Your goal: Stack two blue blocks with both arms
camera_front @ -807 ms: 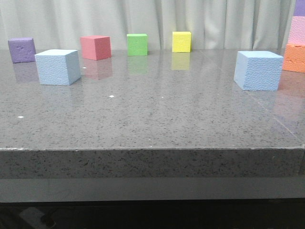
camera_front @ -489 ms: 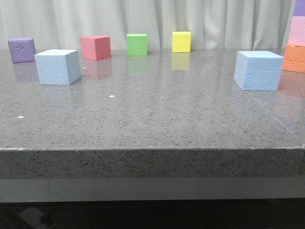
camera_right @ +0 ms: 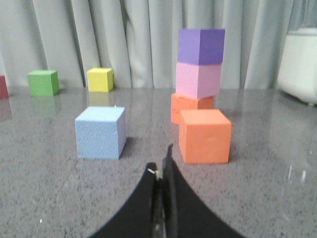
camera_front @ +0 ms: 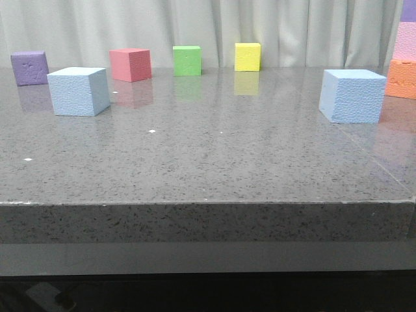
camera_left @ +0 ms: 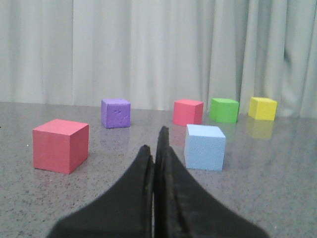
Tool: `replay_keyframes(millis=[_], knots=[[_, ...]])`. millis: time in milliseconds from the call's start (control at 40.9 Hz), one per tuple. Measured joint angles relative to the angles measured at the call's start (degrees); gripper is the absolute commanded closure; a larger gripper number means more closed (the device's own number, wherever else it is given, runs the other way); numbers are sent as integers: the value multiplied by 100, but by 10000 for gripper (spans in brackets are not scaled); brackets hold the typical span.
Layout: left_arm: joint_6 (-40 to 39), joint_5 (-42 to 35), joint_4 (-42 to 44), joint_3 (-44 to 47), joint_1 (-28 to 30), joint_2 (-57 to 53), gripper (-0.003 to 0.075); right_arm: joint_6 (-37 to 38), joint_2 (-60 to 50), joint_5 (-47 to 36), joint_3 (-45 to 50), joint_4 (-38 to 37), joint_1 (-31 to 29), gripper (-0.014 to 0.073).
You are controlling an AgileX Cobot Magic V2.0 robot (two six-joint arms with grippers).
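Observation:
One pale blue block [camera_front: 78, 91] sits at the left of the grey table; it also shows in the left wrist view [camera_left: 205, 147]. The other blue block [camera_front: 352, 95] sits at the right and shows in the right wrist view [camera_right: 100, 132]. Neither arm shows in the front view. My left gripper [camera_left: 154, 144] is shut and empty, well short of its block, which lies ahead and a little to one side. My right gripper [camera_right: 160, 163] is shut and empty, short of its block, which lies ahead to the other side.
Smaller purple [camera_front: 29, 67], red [camera_front: 130, 64], green [camera_front: 186, 60] and yellow [camera_front: 247, 56] cubes line the back. A red cube [camera_left: 60, 145] stands near the left gripper. An orange cube [camera_right: 204, 135] and an orange-pink-purple stack [camera_right: 199, 74] stand by the right block. The table's front edge [camera_front: 208, 203] is near.

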Motion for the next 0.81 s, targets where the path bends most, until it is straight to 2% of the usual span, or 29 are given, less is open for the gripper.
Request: replay_keyframes(millis=[147,244,367,587,660,807], knots=[[-47,223,-186,-422,-9,0,741,0,0,291,-370,0,0,661],[-49,672,-197,-1079,-9,0,741,0,0,913,-973,0,0,661],[-59,1472,-186,-2129,-9,271,741,-5,192,1702,-1880,0,0,661],[-59,3059,-112,-3715,-9,1505,741,-37,1360,3004,-3321,0,0,661],[-59,3376,-112,-3975,-9,1842,741,-37,1698,3216,-3570,0,0,661],[-59,3534,-112,-4066,-9,2259,741,-41,2067,3339,-3658,20,0,661]])
